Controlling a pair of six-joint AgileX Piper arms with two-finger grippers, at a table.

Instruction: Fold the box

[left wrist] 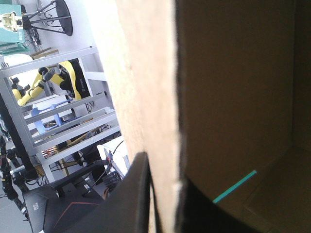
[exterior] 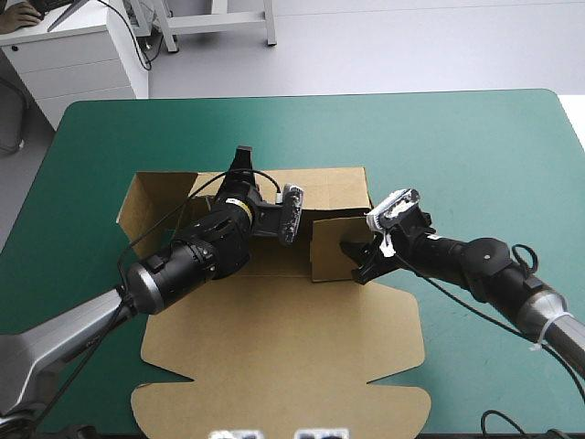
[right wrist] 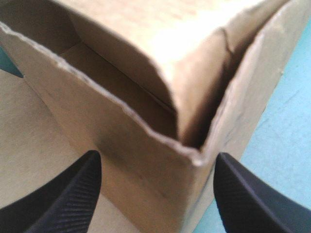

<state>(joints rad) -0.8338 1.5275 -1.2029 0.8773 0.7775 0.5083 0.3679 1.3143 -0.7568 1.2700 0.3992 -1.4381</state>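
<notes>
Brown box (exterior: pixel 283 338) is sitting mid-table on teal-green cover (exterior: pixel 475 155), walls up at 12 o'clock, lid flat toward 6. L gripper (exterior: pixel 242 163) is pinching the far wall (exterior: pixel 320 187). R gripper (exterior: pixel 358 262) is gaping wide round the 3 o'clock flap (exterior: pixel 331 247) corner. Risk: R pushing off-line, buckling or untucking the flap.

Brown box (exterior: pixel 274 352), teal-green table cover (exterior: pixel 457 137), black tool fingers (right wrist: pixel 73 196).

A robotics lab or workshop is indicated. A table (exterior: pixel 475 137) with a teal-green cover is flanked by a left robot arm (exterior: pixel 187 261) and a right robot arm (exterior: pixel 480 261). Beyond its far edge a pale bare floor (exterior: pixel 411 46) and a white cabinet (exterior: pixel 82 59) are seen; a metal rack (left wrist: pixel 80 127) and a black office chair (left wrist: pixel 63 208) are shown in the left wrist view
</notes>
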